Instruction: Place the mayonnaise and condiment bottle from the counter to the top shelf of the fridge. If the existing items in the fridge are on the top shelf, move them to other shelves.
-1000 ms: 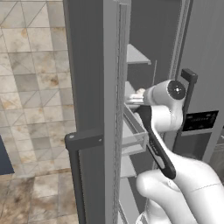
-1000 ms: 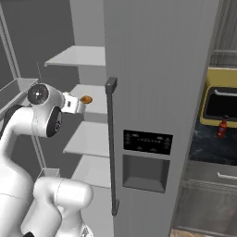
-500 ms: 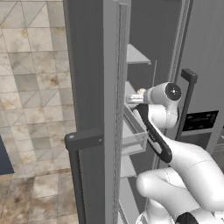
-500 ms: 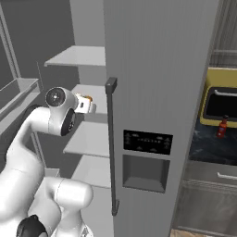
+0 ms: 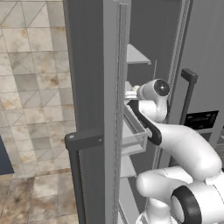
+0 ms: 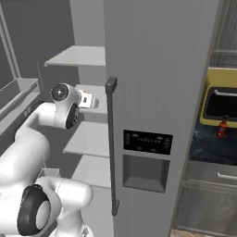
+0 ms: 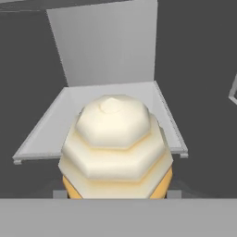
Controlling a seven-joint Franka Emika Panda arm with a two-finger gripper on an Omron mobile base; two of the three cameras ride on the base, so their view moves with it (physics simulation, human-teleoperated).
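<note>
A small bun-like existing item (image 7: 115, 143), cream on top and golden-brown at the base, sits right in front of the hand camera with my gripper (image 6: 88, 100) shut on it inside the open fridge (image 6: 157, 69). A pale shelf (image 7: 51, 134) lies just below and beyond it. The top shelf (image 6: 78, 56) is higher up, above the hand. From the left base view the gripper (image 5: 130, 93) pokes in past the open door's edge. The dark red condiment bottle (image 6: 222, 127) stands on the black counter (image 6: 208, 143) to the right. The mayonnaise is out of view.
The fridge's right door, with its bar handle (image 6: 111, 139) and dispenser panel (image 6: 146, 159), is closed beside my arm. The left door (image 5: 92, 87) stands open, and its bin (image 5: 136, 131) is close under my forearm. Lower shelves (image 6: 88, 139) lie beneath the hand.
My arm has reached further into the fridge, bringing the gripper onto the bun-like item.
</note>
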